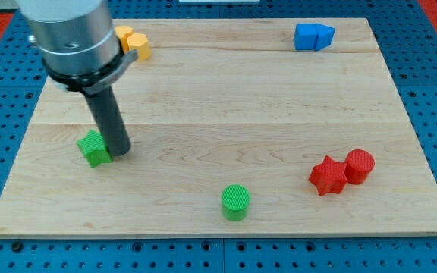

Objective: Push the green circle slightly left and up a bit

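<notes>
The green circle (235, 202) stands near the view's bottom, a little right of the middle. My tip (120, 151) rests on the board at the view's left, touching the right side of a green star. The tip is far to the left of the green circle and a little above it. The arm's grey body (70, 38) fills the view's top left.
A wooden board (226, 106) on a blue pegboard table. Yellow blocks (135, 42) sit at the top left, partly hidden by the arm. A blue block (313, 36) sits at the top right. A red star (328, 175) and a red cylinder (359, 165) touch at the right.
</notes>
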Tool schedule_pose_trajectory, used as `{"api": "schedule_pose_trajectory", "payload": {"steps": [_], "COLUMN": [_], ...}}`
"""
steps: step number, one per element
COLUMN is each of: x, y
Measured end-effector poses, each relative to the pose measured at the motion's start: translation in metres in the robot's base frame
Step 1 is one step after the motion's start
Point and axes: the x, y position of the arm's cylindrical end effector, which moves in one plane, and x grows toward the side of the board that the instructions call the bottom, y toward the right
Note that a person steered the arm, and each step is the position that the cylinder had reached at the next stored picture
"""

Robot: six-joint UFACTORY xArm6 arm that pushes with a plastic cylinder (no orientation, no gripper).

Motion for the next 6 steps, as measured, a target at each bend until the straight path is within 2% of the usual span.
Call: {"api": "schedule_pose_trajectory", "payload": {"steps": [2, 3, 5, 6], "x": [-0.015, 0.012, 0.073, 0.079], "y": [0.156, 0.192, 0.202, 0.220]}}
